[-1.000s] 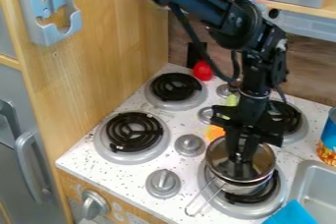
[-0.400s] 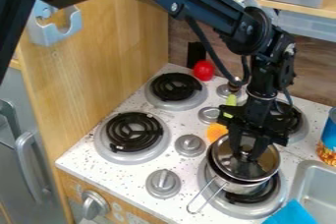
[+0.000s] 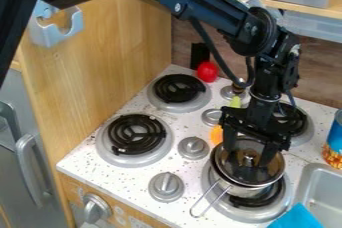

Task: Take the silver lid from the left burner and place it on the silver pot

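Nearest, a bright blue item (image 3: 298,216) lies in front and to the right of the metal pot (image 3: 244,192), which stands on a burner (image 3: 252,215) beside the sink (image 3: 301,176). Atop the pot, the lid (image 3: 255,176) sits slightly off-centre, a crescent of rim bared at left. Above it, the gripper (image 3: 247,159) has its fingers spread either side of the knob (image 3: 249,160); contact is unclear. Covering the pot looks mostly done; square seating and gripper clearance seem left. Behind the pot are an orange object (image 3: 217,134) and, farther, a red one (image 3: 208,71).
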`<state>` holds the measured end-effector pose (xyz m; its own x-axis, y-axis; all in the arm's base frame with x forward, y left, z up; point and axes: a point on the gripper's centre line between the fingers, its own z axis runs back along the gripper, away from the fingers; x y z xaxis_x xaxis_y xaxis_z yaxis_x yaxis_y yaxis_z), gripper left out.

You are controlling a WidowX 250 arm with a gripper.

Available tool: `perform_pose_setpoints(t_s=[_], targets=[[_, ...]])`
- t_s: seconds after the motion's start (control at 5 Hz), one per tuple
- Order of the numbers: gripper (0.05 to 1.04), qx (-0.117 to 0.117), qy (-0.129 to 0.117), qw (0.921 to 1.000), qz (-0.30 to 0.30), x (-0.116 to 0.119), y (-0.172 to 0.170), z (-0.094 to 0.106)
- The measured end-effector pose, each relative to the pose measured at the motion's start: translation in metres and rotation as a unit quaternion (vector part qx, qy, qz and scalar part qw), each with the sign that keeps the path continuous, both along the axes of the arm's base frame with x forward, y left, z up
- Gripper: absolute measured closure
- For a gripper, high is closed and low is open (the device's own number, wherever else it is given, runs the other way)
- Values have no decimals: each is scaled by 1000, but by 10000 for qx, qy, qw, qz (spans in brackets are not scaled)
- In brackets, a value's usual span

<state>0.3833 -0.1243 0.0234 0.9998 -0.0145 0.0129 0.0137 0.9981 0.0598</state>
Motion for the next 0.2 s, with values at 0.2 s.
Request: perform_pose_setpoints(t_s=[0.2], targets=[[81,-103,-55,9999,16,-8,9,27]])
